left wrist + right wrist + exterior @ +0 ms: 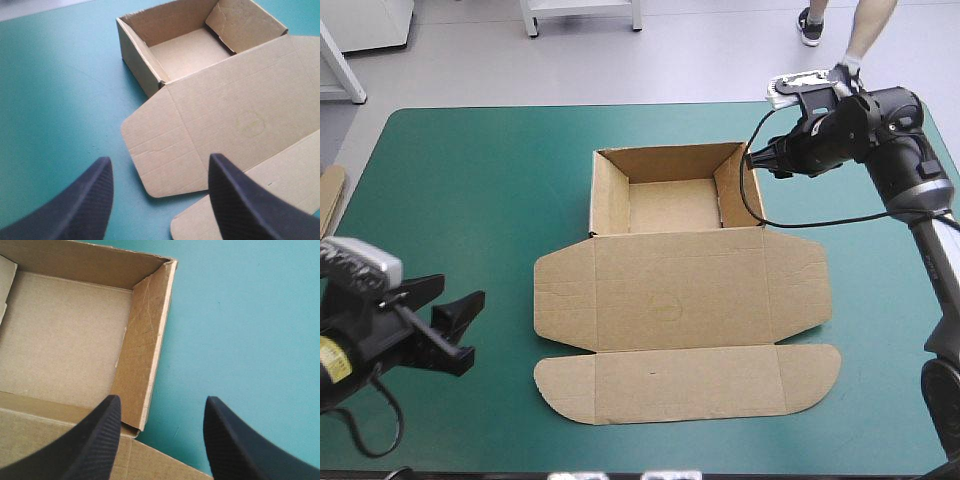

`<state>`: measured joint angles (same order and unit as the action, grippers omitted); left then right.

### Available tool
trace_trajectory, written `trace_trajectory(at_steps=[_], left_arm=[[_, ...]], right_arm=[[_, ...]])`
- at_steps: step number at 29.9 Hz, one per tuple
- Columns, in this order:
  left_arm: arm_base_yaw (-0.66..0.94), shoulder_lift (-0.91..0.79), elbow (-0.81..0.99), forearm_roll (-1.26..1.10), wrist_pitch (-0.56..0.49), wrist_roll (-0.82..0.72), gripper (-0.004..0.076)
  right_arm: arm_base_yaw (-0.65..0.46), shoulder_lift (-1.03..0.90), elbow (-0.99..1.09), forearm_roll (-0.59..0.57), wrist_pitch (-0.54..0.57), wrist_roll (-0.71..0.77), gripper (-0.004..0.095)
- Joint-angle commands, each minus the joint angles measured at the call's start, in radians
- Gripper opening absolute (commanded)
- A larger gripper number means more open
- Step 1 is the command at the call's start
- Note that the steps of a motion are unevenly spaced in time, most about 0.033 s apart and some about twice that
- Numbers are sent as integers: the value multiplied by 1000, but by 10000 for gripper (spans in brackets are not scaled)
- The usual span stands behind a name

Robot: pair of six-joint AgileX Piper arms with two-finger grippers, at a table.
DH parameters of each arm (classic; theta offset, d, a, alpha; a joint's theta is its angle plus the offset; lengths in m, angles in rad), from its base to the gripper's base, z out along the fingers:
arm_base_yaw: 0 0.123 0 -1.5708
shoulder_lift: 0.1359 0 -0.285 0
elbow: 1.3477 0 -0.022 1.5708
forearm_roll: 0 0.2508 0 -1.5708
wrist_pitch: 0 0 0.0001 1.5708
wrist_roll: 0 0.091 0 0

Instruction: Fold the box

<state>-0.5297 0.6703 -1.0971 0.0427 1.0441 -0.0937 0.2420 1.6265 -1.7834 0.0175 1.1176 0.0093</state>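
On teal-green cover (470, 200), box (670, 205) tray-shaped, lid flat

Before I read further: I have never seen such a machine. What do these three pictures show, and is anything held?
It is a robot with two arms at a table with a teal-green cover. One picture looks down from above; the other two come from cameras on the wrists, each looking along that arm's tool of two black fingers. On the cover lies a brown cardboard box: an open tray with its lid flat. The left tool is at the table's near left corner; the right tool is near the tray's right wall. Both tools are open and hold nothing.
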Motion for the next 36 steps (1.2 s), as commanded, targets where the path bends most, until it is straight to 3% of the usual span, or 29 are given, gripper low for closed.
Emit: trace_trajectory(at_steps=[1, 8, 23, 26, 29, 32, 36], left_arm=[[-1, -63, -2, 32, -37, -12, 407], [-1, -76, 36, 79, 79, 94, 390], [-1, -210, 252, 109, 60, 29, 363], [-1, -210, 252, 109, 54, 27, 363], [-1, -210, 252, 109, 54, 27, 363], [-1, -210, 252, 109, 51, 27, 363], [-1, -210, 252, 109, 38, 27, 363]], right_arm=[[0, -28, -25, -1, -68, -4, 539], [0, 70, -37, 44, -84, -4, 600], [2, 351, -155, 83, -41, 3, 581], [2, 379, -156, 88, -38, 5, 498], [2, 394, -156, 86, -37, -9, 291], [2, 396, -156, 60, -37, -50, -20], [-9, 392, -156, -64, -29, -38, -19]])
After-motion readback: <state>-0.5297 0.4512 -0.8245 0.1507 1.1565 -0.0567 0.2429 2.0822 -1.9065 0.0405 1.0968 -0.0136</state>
